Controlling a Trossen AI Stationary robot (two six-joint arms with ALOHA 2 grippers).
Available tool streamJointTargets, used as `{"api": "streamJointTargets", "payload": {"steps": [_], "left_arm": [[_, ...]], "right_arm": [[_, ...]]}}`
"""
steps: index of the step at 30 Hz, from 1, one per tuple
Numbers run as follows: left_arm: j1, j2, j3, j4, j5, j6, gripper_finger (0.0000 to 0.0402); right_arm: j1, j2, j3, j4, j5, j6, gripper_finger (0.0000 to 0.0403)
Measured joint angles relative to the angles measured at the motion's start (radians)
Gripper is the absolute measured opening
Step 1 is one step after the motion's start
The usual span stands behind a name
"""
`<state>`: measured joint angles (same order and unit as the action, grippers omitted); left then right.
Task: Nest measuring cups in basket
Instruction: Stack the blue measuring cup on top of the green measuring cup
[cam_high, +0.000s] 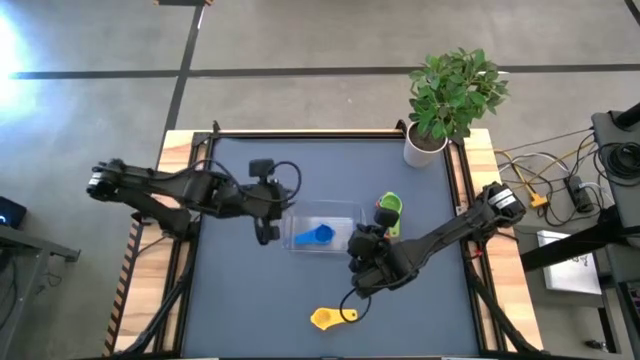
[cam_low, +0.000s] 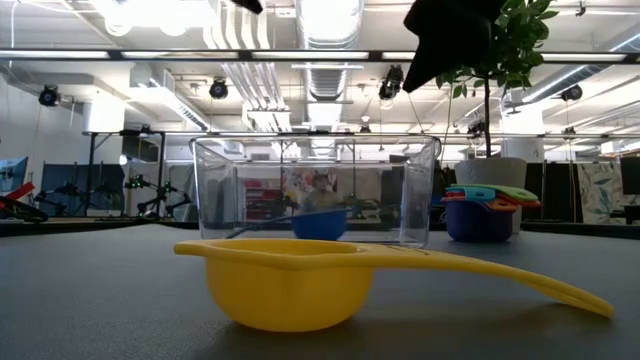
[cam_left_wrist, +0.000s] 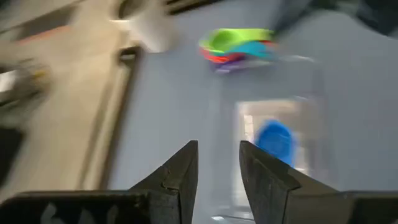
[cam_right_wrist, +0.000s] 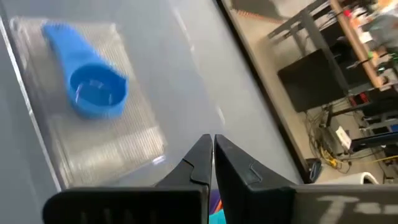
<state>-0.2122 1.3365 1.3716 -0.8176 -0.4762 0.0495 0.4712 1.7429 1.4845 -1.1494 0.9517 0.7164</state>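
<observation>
A blue cup (cam_high: 318, 236) lies in the basket (cam_high: 345, 213) between the left fingers (cam_high: 268, 233), narrowly parted, and the right fingers (cam_high: 362, 243), pressed together. A potted plant (cam_high: 452, 95) stands well beyond the right fingers; a yellow cup (cam_high: 331, 318) lies apart on the bench (cam_high: 240, 300).

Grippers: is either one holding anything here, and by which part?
Nothing is held. The left gripper is open and empty beside the basket. The right gripper has its fingers shut with nothing between them.

basket (cam_high: 322, 228) open-topped, blue cup (cam_high: 315, 236) inside
</observation>
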Motion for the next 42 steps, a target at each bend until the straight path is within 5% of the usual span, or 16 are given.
{"api": "streamJointTargets", "payload": {"steps": [5,10,27,42], "left_arm": [[0.002,-0.039,-0.193,0.135,0.176,0.033,0.01],[0.013,-0.01,-0.281,0.246,0.207,0.039,0.01],[0.172,0.319,-0.287,0.481,0.494,-0.005,0.01],[0.248,0.465,-0.281,0.51,0.564,-0.094,0.0104]], "right_arm": [[0.03,-0.023,0.0,-0.001,0.072,0.053,0.0008],[0.075,-0.068,0.0,0.004,0.134,0.11,0.0008],[0.269,-0.101,-0.033,0.01,0.23,0.341,0.0008],[0.284,-0.101,-0.157,0.014,0.227,0.48,0.0009]]}}
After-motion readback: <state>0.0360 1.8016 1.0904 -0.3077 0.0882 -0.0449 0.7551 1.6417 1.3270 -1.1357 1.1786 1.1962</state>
